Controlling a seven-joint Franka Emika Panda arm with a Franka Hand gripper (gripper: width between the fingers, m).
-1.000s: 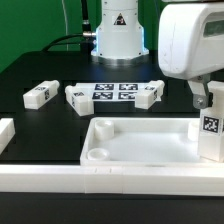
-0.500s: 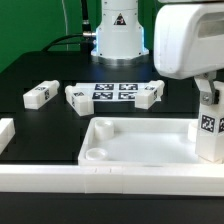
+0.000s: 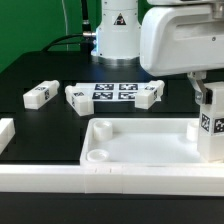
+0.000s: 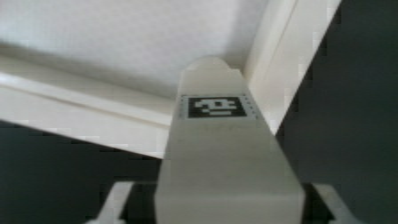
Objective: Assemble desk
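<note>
Claw: your gripper (image 3: 206, 98) was clamped on the tagged leg (image 3: 210, 135), fingers pressed to both its sides
Leg: upright, at the exterior view's right end of the desk top (image 3: 140, 124), right by the rim
Desk top: lay open side up, just behind the front rail (image 3: 60, 178)
Room: a strip of black table (image 3: 170, 108) separated the far rim from the nearest loose leg (image 3: 148, 97) and the marker board (image 3: 113, 91)

Narrowing of gripper (image 3: 207, 97) from wider spread onto upright desk leg (image 3: 211, 132), apparently to a clamp on its upper end. Shift of white arm housing (image 3: 180, 40) toward the exterior view's left.
</note>
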